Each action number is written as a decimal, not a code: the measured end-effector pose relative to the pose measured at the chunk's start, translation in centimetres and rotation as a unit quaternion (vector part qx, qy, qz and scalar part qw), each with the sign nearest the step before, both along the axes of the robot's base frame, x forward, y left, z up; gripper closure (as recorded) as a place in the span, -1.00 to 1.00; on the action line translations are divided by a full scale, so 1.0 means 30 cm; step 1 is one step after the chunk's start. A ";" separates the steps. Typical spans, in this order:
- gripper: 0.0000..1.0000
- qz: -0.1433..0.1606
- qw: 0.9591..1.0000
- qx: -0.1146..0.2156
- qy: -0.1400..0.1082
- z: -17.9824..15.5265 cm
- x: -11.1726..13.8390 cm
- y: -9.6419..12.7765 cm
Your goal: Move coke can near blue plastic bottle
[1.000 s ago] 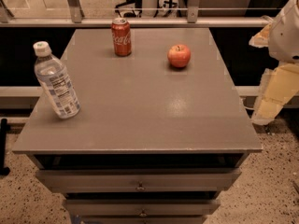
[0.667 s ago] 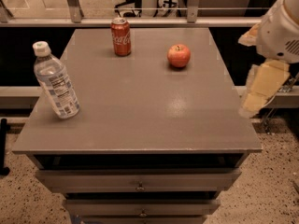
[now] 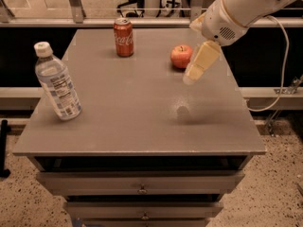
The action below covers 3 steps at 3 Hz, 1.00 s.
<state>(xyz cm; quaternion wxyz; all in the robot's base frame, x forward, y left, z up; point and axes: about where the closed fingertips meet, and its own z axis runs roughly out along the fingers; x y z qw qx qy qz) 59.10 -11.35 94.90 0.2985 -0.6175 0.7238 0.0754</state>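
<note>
Gripper (image 3: 195,74) is hovering just beside the apple (image 3: 181,56), wide open, so it's risking bumping that while reaching for the coke can (image 3: 123,37).

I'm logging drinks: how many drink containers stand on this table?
2. The coke can stands at the back, left of the apple; the blue plastic bottle stands near the left edge. The gripper hovers beside the apple. Nothing looks hidden.

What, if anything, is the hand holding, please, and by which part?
Nothing is held: the hand hangs above the table beside the apple, apart from the coke can and blue plastic bottle.
</note>
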 end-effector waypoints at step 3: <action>-1.00 0.001 0.997 0.079 -0.022 -0.041 0.219 0.134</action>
